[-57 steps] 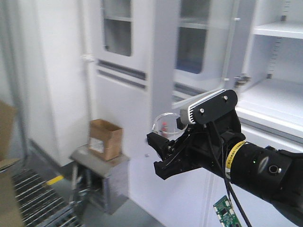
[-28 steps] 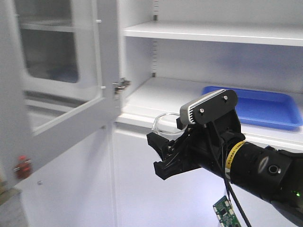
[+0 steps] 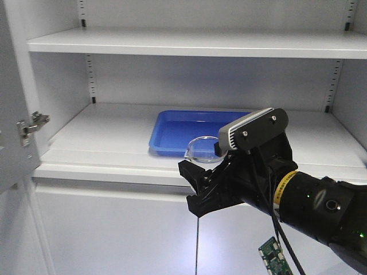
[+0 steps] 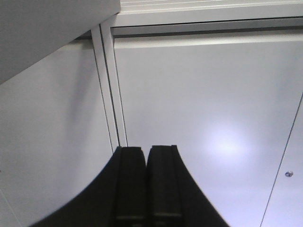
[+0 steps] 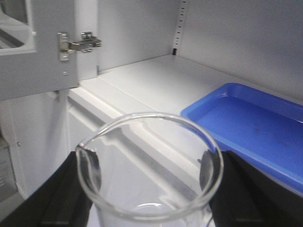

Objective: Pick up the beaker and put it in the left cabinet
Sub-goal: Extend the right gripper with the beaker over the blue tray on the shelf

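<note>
This looks like a laboratory storage area. A white metal cabinet (image 3: 103, 134) has its hinged door (image 3: 11, 86) open, showing 2 wide flat shelves and perforated adjustment strips (image 3: 89, 77) running up the back wall. A blue plastic tray (image 3: 178, 129) lies on the lower shelf, a clear glass beaker (image 5: 149, 208) with a pour spout is just in front of it, and plain white panel doors (image 3: 114, 229) close the section below

left cabinet (image 3: 109, 134): white, possibly pale grey in shade; dark slot strips (image 3: 89, 80) behind tray (image 3: 172, 129) | tray: plain blue | beaker (image 3: 202, 148) before tray: clear glass | right gripper (image 3: 192, 188) before tray: black, yellow band (image 3: 285, 186)
</note>
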Tool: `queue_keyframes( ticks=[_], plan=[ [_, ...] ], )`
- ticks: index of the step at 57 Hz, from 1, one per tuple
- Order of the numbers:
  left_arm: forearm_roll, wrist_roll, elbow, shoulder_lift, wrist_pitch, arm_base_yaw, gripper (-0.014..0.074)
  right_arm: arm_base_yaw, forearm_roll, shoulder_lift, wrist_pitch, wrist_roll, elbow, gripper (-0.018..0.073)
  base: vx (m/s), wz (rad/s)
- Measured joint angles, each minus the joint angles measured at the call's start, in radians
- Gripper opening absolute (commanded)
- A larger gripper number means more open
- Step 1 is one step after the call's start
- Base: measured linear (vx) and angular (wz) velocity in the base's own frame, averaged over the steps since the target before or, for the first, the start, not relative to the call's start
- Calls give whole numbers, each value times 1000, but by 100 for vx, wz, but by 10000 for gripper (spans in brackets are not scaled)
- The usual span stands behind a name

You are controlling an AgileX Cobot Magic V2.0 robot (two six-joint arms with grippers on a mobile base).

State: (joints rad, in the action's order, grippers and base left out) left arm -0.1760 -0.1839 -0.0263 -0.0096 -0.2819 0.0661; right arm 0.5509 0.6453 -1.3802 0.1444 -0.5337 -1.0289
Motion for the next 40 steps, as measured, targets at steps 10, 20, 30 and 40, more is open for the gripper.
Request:
queue_keyframes(
  ticks=[10,20,30,40],
  plan=[
    [0,0,0,0,0,0,4,0,0,0,0,0,0,-6,20,-15],
    [0,0,0,0,0,0,4,0,0,0,-1,0,0,-6,21,-10],
    [0,0,0,0,0,0,4,0,0,0,-1,0,0,-6,19,-10],
    [0,0,0,0,0,0,4,0,0,0,-1,0,0,-6,16,-9]
  ],
)
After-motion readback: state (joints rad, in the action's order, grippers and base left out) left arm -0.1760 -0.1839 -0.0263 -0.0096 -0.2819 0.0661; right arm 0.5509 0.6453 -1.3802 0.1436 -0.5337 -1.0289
